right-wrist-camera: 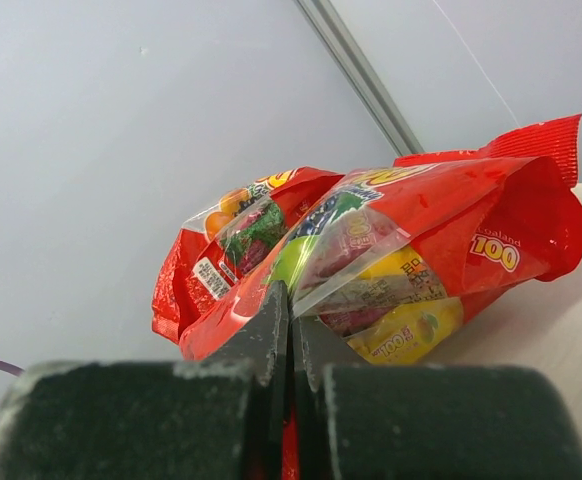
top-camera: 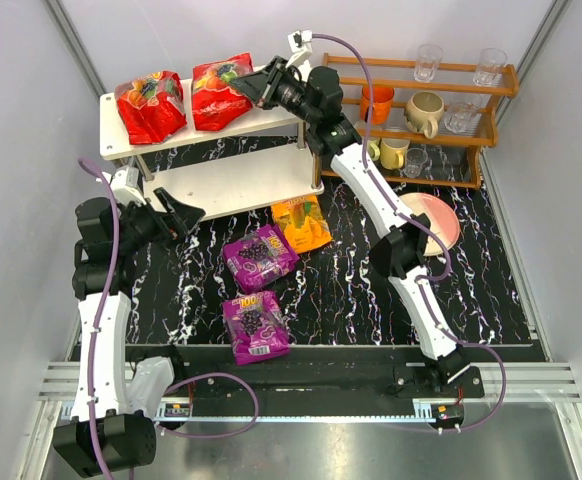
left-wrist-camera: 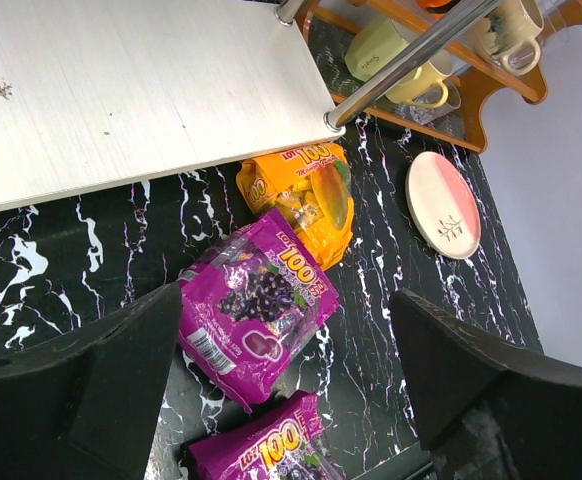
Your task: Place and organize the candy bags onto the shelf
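Two red candy bags (top-camera: 151, 105) (top-camera: 219, 92) lie on the top board of the white shelf (top-camera: 271, 118). My right gripper (top-camera: 254, 88) is shut on the near edge of the right red bag (right-wrist-camera: 441, 230); its fingertips (right-wrist-camera: 291, 300) pinch the plastic, and the other red bag (right-wrist-camera: 231, 240) lies behind. My left gripper (top-camera: 186, 215) is open and empty, above the table by the lower board (left-wrist-camera: 121, 90). Below it lie two purple bags (left-wrist-camera: 256, 305) (left-wrist-camera: 266, 445) and the orange-yellow bag (left-wrist-camera: 306, 195), all on the black marble table.
A brown wooden rack (top-camera: 421, 110) with mugs and glasses stands at the back right. A pink plate (top-camera: 433, 222) lies in front of it. White walls close in at left, right and behind the shelf.
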Motion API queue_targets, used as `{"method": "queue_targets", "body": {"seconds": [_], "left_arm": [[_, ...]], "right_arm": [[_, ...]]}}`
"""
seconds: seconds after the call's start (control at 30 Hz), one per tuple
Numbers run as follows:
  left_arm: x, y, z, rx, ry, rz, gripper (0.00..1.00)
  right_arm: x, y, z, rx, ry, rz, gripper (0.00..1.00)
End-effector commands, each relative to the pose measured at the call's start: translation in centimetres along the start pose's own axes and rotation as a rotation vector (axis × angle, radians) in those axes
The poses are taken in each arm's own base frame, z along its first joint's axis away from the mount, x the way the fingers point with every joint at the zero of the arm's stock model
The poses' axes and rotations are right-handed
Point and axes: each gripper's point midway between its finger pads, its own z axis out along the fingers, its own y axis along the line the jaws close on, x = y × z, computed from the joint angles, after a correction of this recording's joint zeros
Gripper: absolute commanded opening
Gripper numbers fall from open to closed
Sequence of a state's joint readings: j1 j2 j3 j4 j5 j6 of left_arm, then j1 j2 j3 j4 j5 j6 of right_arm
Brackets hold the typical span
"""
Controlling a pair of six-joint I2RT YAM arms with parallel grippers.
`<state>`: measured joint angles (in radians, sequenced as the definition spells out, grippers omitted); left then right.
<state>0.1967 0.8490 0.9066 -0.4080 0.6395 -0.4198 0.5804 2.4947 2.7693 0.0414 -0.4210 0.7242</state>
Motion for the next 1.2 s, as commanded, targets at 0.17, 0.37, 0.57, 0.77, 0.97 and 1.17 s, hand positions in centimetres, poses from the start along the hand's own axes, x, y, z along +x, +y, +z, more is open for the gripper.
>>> {"method": "queue_targets", "body": {"seconds": [0.17, 0.37, 0.57, 0.77, 0.97, 1.17], "left_arm": [[-0.6, -1.0, 0.0, 0.051, -0.019, 0.023, 0.88], [-0.8, -1.4, -0.5, 0.049, -0.030, 0.034, 0.88], [-1.2, -2.1, -1.0, 0.058, -0.042, 0.034, 0.89], [-0.9, -1.3, -1.2, 0.008, -0.043, 0.011, 0.90], [-1.0, 0.2, -1.3, -0.076, -0.051, 0.008, 0.96], [-1.0, 0.5, -1.1, -0.093, -0.048, -0.004, 0.99]], "right_arm": [[-1.6, 4.1, 0.2, -0.106, -0.050, -0.029, 0.14], [-5.9, 7.6, -1.5, -0.117, -0.105, -0.121, 0.68], [-11.9, 11.1, -4.6, -0.071, -0.186, -0.244, 0.86], [-12.6, 11.9, -10.0, 0.117, -0.135, -0.345, 0.90], [-3.7, 7.4, -19.0, 0.296, -0.036, -0.279, 0.91], [12.2, 4.8, -26.6, 0.482, 0.214, -0.192, 0.92]]}}
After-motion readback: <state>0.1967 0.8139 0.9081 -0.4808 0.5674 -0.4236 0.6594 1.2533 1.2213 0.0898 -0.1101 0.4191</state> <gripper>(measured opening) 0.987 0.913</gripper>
